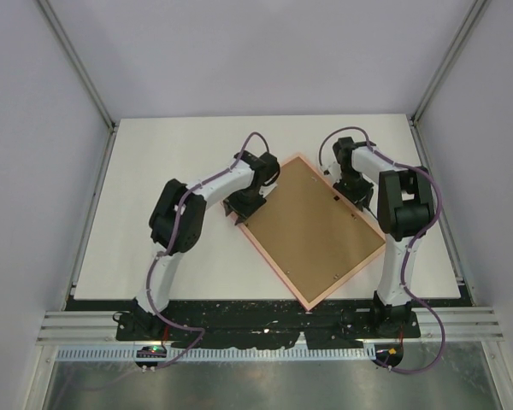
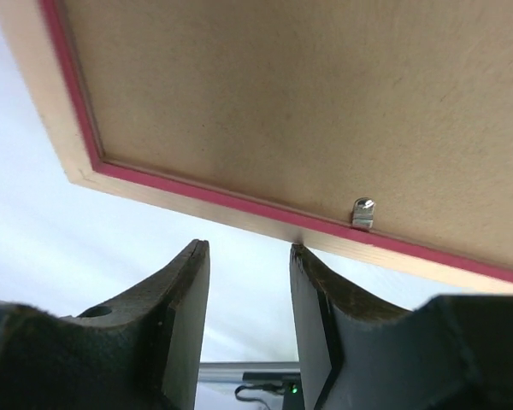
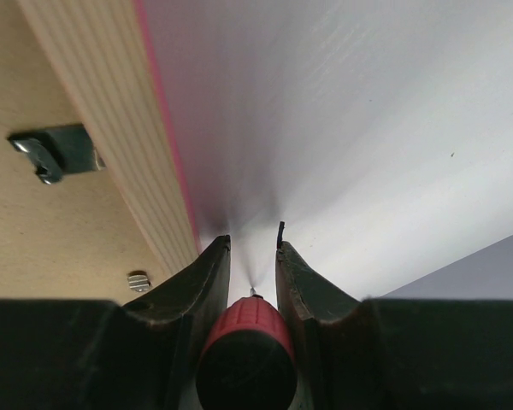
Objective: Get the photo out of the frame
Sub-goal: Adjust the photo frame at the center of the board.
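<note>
Left arm: I see the elbow bent high over the left side of the table, forearm reaching right, wrist tipped down at the upper-left edge of the frame. Left gripper has its fingers apart with nothing between them. The tips sit just off the frame's outer rim; the right-hand tip looks to be touching it, can't confirm. Small metal clip on the brown back, just beyond that tip.

Frame lies flat, back side up, turned diagonally mid-table between my two arms, pink rim showing around the board. The photo is hidden under the board, can't see it.

Right arm: upper link stands almost straight up from the base, then folds back toward the left, wrist pointing down at the frame's upper-right edge. Right gripper is clamped on a red-handled tool, handle between both fingers and a thin tip poking out ahead. The tip sits on the white table just beside the frame's outer side; whether it touches the frame I can't tell. Metal tab on the back, left of the fingers.
</note>
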Tool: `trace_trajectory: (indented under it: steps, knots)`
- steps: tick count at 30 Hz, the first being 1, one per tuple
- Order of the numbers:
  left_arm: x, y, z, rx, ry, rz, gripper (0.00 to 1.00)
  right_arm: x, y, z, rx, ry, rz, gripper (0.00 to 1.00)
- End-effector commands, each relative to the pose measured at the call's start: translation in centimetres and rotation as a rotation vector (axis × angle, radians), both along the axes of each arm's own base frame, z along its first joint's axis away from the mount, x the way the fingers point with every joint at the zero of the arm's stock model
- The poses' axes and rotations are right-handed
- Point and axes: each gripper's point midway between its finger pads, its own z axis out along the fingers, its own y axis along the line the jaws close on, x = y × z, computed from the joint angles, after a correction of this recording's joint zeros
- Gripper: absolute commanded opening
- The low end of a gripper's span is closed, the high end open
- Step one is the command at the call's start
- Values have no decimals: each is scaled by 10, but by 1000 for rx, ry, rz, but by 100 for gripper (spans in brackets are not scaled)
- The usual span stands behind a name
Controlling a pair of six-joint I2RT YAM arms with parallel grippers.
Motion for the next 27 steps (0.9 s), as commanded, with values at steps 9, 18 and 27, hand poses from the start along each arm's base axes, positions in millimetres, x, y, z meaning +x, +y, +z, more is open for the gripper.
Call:
trace_trajectory:
  steps: [9,18,27]
  knots:
    - [51,-55,-2,-159,-58,106,46,-3,51,0,132,32,43,8]
    - [58,-9,74,-228,-220,127,46,2,47,6,104,1,40,8]
    - [-2,48,35,-71,-80,70,45,5,50,10,114,-15,29,8]
